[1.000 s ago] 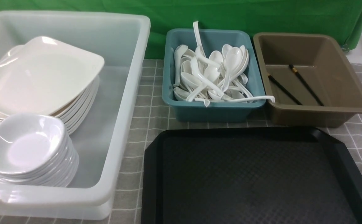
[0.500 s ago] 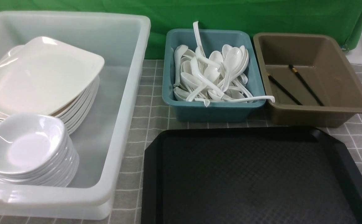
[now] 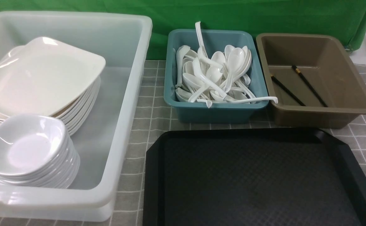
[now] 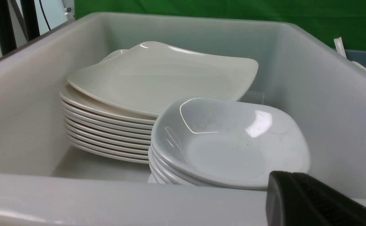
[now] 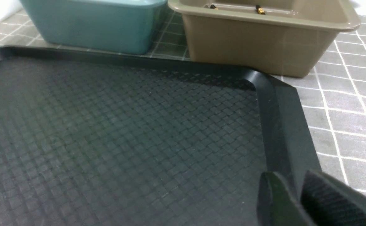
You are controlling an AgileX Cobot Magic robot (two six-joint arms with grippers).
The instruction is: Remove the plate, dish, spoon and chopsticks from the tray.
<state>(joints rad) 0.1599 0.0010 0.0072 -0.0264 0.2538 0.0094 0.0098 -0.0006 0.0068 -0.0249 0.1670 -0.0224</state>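
Finding the tray bare, chopsticks binned; left gripper closed, right gripper slightly parted, empty: we hold both arms still.

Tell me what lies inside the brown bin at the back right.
Inside the brown rectangular plastic bin lie two thin black chopsticks with gold bands, apart from each other on its floor. The near wall hides the front strip of floor and their lower tips.
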